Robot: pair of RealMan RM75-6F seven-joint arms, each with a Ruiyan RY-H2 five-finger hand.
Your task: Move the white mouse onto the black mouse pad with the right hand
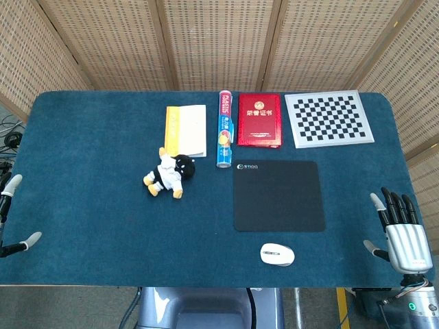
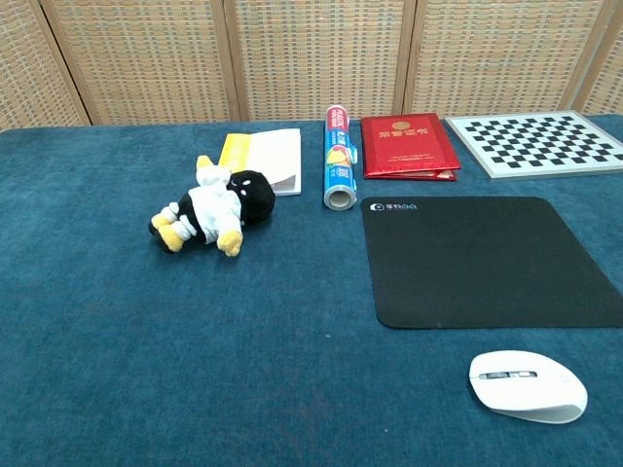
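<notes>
White oval mouse (image 1: 277,254), grey scroll strip on top, lies on the blue worktop (image 1: 89,205) just below the black pad (image 1: 278,196), untouched; right hand (image 1: 403,229) empty, fingers spread, at the worktop's right edge.

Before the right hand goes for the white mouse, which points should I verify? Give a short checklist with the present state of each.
1. Right hand holds nothing, fingers apart: ok.
2. White mouse lies free on the table, nothing touching it: ok.
3. Black mouse pad bare, with room for the mouse: ok.
4. Way between right hand and mouse is free: ok.
5. Left hand stays at the far edge, away from the mouse: ok.
</notes>
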